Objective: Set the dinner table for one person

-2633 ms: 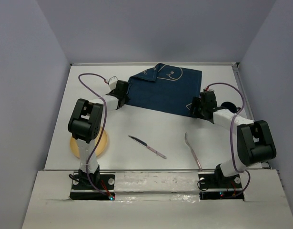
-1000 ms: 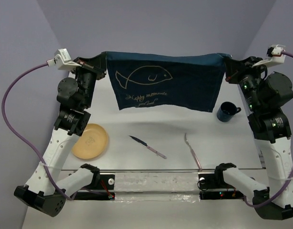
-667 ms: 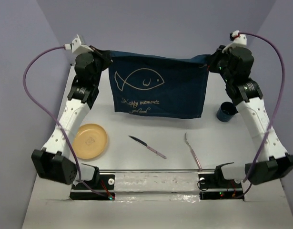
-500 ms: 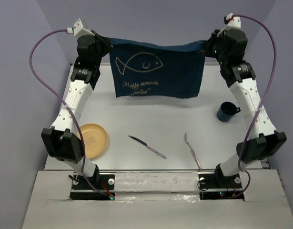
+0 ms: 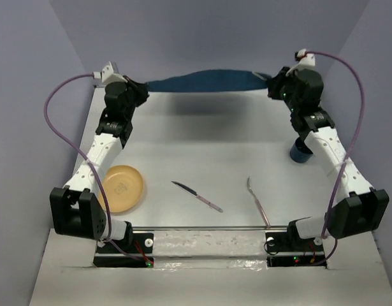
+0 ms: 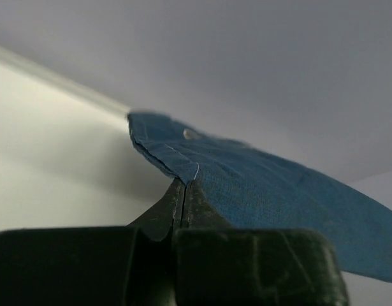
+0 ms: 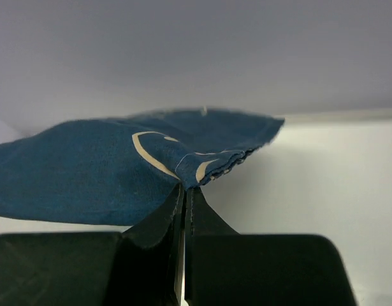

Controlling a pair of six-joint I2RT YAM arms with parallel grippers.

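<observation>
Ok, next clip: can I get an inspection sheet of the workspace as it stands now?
Surface: white table.
Job's things: placemat held aloft, stretched level between the arms at the far edge; plate near left; knife near centre; utensil right of it; mug right side, partly behind the right arm.
Clutter: nothing seen.
Grippers: left jaws and right jaws shut on placemat corners.
Cables: purple cables loop from both wrists.
Surroundings: plain walls.
</observation>
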